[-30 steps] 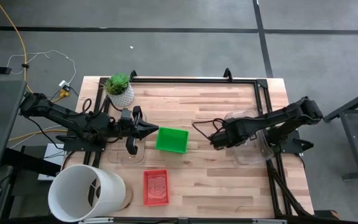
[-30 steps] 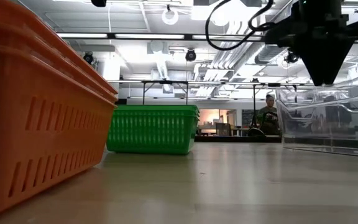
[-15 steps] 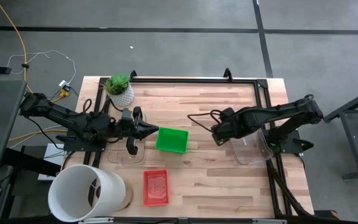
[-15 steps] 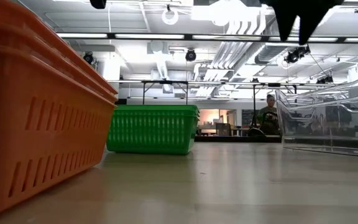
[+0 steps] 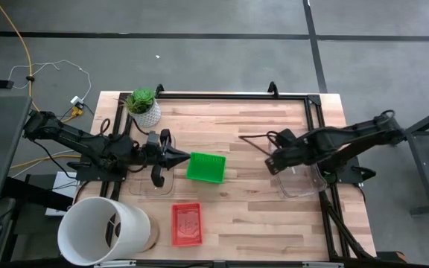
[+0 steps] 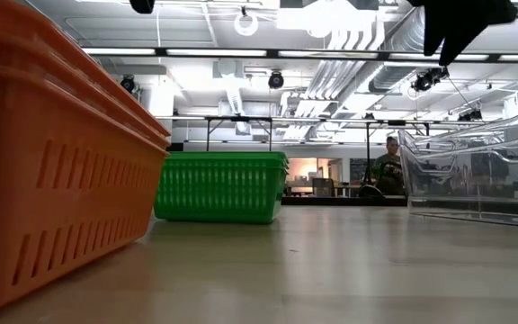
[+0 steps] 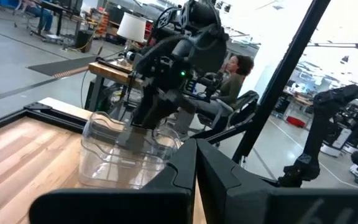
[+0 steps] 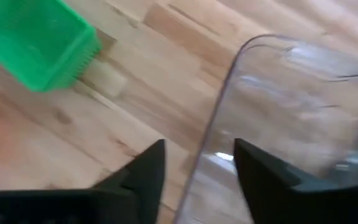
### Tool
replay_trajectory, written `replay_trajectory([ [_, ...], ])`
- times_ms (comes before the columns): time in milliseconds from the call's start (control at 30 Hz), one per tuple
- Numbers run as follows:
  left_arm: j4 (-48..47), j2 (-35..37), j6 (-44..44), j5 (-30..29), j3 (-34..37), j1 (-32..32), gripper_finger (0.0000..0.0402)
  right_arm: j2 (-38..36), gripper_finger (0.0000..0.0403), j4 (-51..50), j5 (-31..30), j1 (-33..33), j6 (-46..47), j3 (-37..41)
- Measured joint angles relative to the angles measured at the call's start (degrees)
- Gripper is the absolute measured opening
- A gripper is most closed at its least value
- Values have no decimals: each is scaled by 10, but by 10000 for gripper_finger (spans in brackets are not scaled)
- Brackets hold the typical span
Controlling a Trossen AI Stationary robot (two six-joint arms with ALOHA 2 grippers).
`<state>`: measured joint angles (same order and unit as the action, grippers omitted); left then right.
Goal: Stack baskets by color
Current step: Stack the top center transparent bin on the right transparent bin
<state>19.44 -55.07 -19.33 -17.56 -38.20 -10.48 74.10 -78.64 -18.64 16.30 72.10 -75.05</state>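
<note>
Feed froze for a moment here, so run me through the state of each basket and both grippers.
green basket: upright on the table, empty.
red basket: upright at the front edge.
right clear basket: on the table, not held.
left clear basket: flat under the left arm.
left gripper: shut, beside the green basket.
right gripper: open, above the right clear basket's rim.

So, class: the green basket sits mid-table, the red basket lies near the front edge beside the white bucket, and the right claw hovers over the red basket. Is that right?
Not quite. The green basket and red basket beside the white bucket are as stated, but the right claw hovers at the clear basket, as the high view shows.
</note>
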Motion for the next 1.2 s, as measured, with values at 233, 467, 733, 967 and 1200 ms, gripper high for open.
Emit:
replay_trajectory([
  [233,-4,0,0,-10,0,0,0,-94,13,137,-6,4,26,116],
  [467,-4,0,0,-12,0,0,0,-102,3,177,-76,-3,-28,99],
  [733,-3,0,-2,-11,0,5,0,-105,2,210,-63,-24,-108,96],
  [967,-3,0,-2,-11,0,5,0,-106,0,233,-58,-37,-131,96],
  [1200,-4,0,0,-11,0,5,0,-106,0,264,-48,-52,-157,96],
])
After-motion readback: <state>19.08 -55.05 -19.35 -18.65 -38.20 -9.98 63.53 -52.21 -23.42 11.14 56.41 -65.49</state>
